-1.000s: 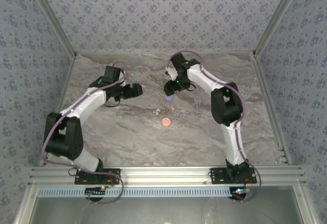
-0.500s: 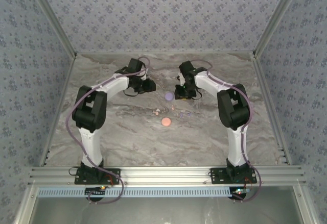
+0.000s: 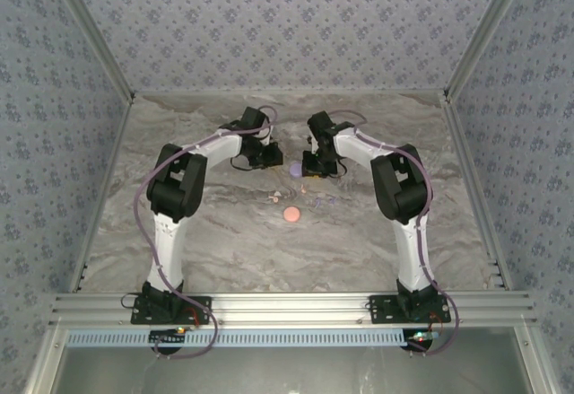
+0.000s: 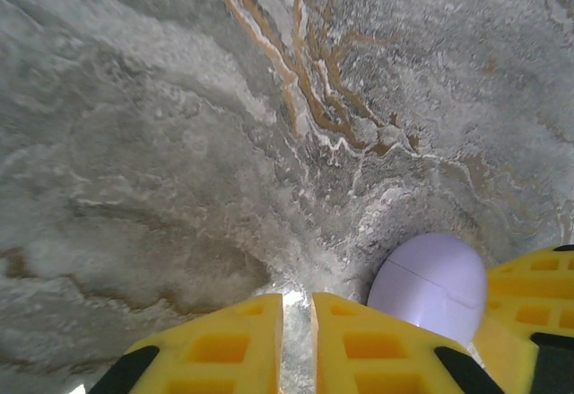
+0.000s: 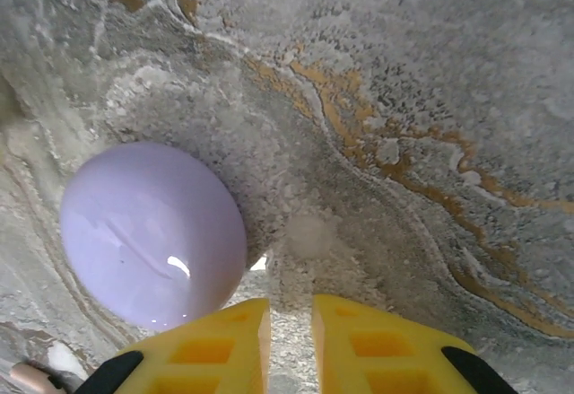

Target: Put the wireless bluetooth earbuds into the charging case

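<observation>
Grippers: L gripper (image 4: 297, 302) has its fingers clenched to a slit gap and is empty; R gripper (image 5: 291, 304) same. I see both low over the grey marble table (image 3: 215, 232), flanking the glossy lilac round plastic case (image 3: 296, 170), which is closed. Tiny whitish-pink and lilac earbuds (image 3: 273, 198) lie loose on the table nearer the arm bases, beside the coral-pink round case (image 3: 290, 214).

Top camera hangs high, well back from the lilac case (image 3: 296, 170), looking down and forward. Left wrist camera sits close beside the lilac case (image 4: 435, 286), facing down; right wrist camera's close on the opposite side (image 5: 152, 232). All three share it.
</observation>
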